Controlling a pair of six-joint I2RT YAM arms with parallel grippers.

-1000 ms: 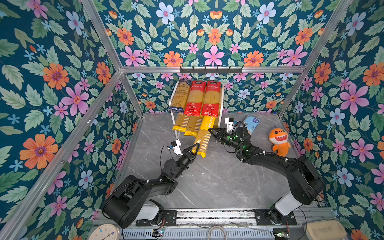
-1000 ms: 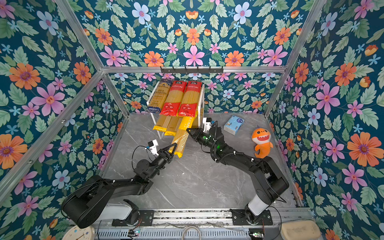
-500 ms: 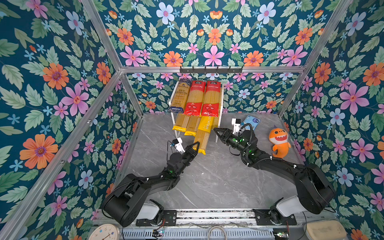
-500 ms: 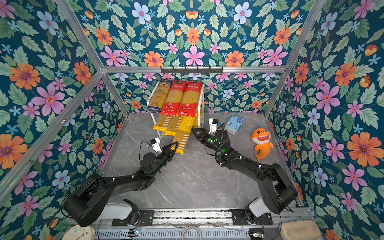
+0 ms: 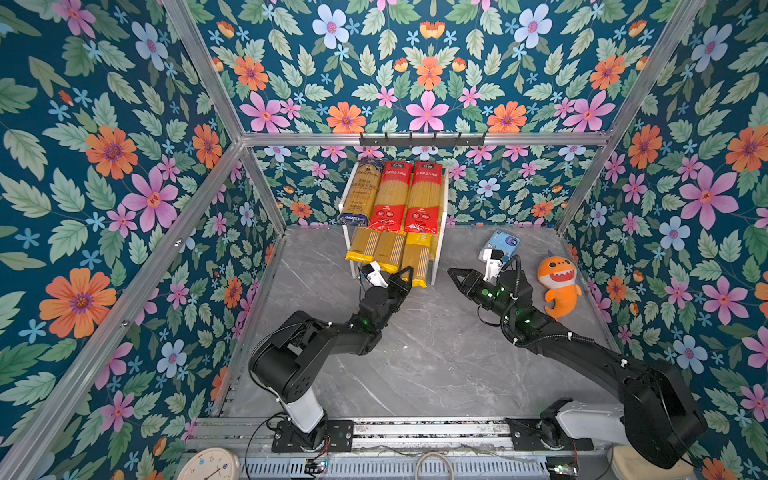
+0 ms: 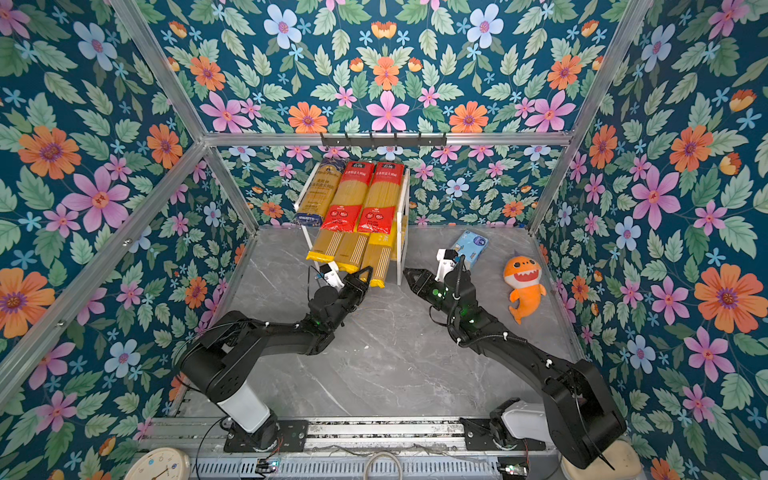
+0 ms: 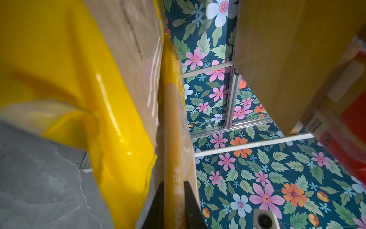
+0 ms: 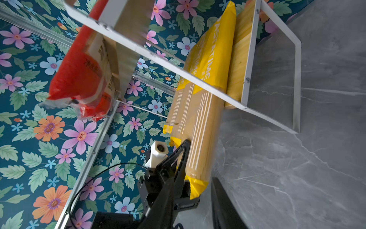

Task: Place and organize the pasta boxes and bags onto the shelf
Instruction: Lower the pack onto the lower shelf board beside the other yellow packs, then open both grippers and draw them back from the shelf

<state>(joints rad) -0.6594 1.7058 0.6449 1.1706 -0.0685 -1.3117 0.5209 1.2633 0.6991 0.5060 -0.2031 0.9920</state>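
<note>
The shelf [image 5: 444,195] stands against the back wall. Its upper board carries a navy pasta pack [image 5: 363,191] and two red packs [image 5: 390,195] [image 5: 426,195]. Two yellow packs [image 5: 363,245] [image 5: 390,249] lie on the lower board. A third yellow pack [image 5: 415,257] [image 8: 200,111] lies to their right and sticks out further at the front. My left gripper [image 5: 409,276] [image 7: 174,206] is shut on that pack's front end. My right gripper [image 5: 453,274] [image 6: 409,274] hovers to the right of the shelf, open and empty.
A blue-and-white tissue pack [image 5: 500,245] and an orange shark toy [image 5: 559,282] lie at the back right, behind the right arm. A black hook rail [image 5: 422,139] runs above the shelf. A white shelf leg [image 5: 434,266] stands between the two grippers.
My right gripper opened, let go of the third yellow pack and drew back to the right. My left gripper moved forward, straightening the pack on the lower board.
</note>
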